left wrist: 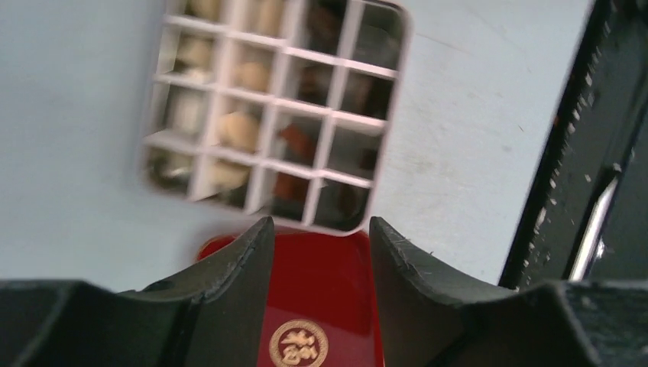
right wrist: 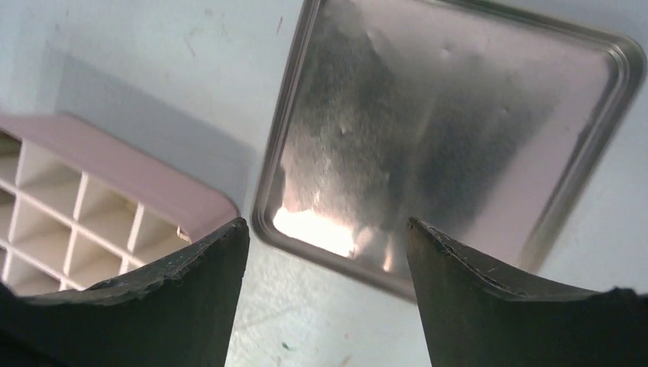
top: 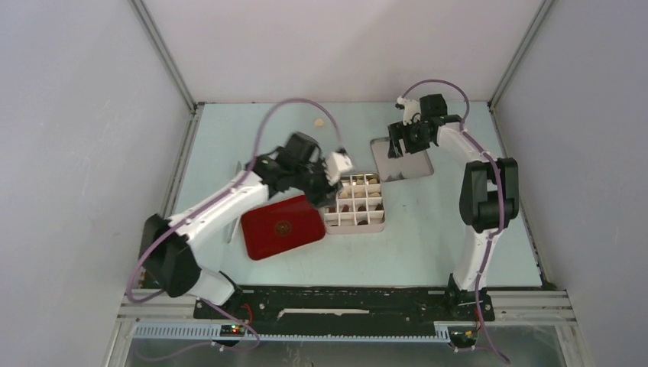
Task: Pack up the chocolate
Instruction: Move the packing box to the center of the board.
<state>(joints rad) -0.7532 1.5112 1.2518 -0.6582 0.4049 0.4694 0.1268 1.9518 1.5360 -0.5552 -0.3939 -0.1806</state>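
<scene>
A white gridded box [top: 359,222] sits mid-table. Its cells hold chocolate, cream pieces [left wrist: 239,130] on one side and dark brown pieces [left wrist: 294,142] on the other. My left gripper [top: 327,191] hovers over the box's left edge, above where the red tray meets it. In the left wrist view this gripper [left wrist: 321,229] stands open with nothing between its fingers. My right gripper [top: 395,149] hangs over the near left corner of a bare metal tray [right wrist: 458,130]. It is open [right wrist: 328,229] and empty. One small pale piece [top: 319,122] lies alone on the table far behind the box.
A glossy red tray [top: 283,227] with a round gold emblem [left wrist: 298,344] lies just left of the box, touching it. The metal tray [top: 416,164] sits off the box's back right corner. Grey walls close in the table on three sides.
</scene>
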